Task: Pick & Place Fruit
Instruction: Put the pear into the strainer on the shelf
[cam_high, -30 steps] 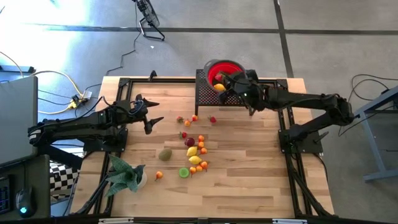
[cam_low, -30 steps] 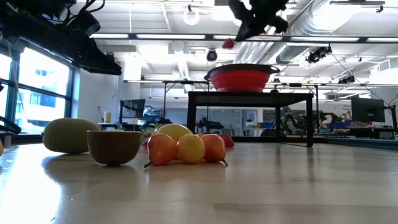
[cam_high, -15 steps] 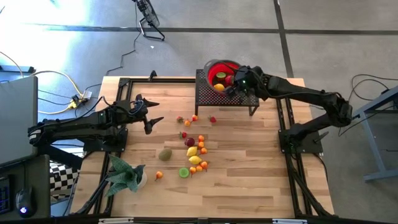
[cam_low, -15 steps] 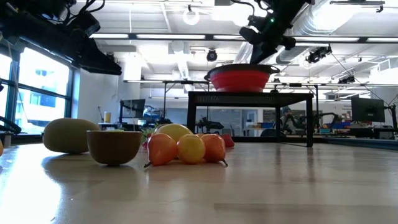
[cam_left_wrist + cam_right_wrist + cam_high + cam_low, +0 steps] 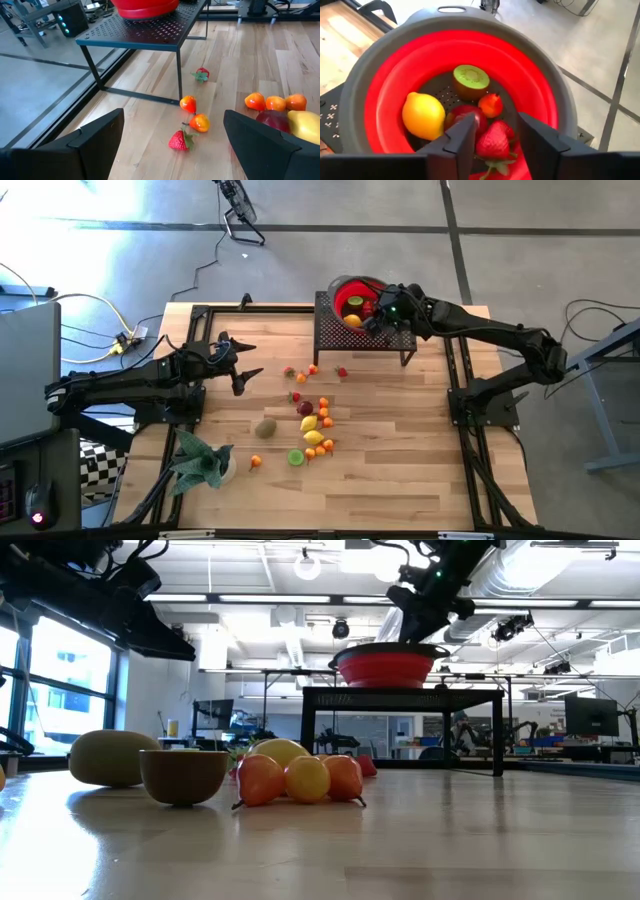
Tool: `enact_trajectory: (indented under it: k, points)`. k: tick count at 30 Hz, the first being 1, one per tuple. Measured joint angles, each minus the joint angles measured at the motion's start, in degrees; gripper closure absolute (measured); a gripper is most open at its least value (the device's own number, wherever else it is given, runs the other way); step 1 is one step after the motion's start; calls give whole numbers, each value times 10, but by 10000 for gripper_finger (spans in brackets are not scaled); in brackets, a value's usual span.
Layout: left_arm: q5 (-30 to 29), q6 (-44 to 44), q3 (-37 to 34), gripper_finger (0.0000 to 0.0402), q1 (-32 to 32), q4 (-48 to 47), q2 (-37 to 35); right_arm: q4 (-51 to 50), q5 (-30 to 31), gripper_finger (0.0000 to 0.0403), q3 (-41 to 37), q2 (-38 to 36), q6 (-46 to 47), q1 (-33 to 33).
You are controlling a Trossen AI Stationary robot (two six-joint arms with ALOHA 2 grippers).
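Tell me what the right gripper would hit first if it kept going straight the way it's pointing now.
Most likely the strawberry seen between the right gripper's parted fingers, lying in the red bowl with a dark-red plum beside it. Depth is hard to judge.

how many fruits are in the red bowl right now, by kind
lemon: 1
kiwi half: 1
small orange: 1
dark-red plum: 1
strawberry: 1
total in the red bowl: 5
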Motion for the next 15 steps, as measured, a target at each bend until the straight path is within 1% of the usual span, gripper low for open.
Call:
enact_trajectory:
  k: [2,5,9,15]
  points:
    - [0,0,0,64,0,0,0,9,0,250,0,-2,1,10]
    - [0,0,0,64,0,0,0,30,-2,244,0,-12,-4,32]
    - [0,0,0,64,0,0,0,56,-1,252,0,-27,-15,74]
    - [0,0,0,64,0,0,0,59,-3,270,0,-43,-15,146]
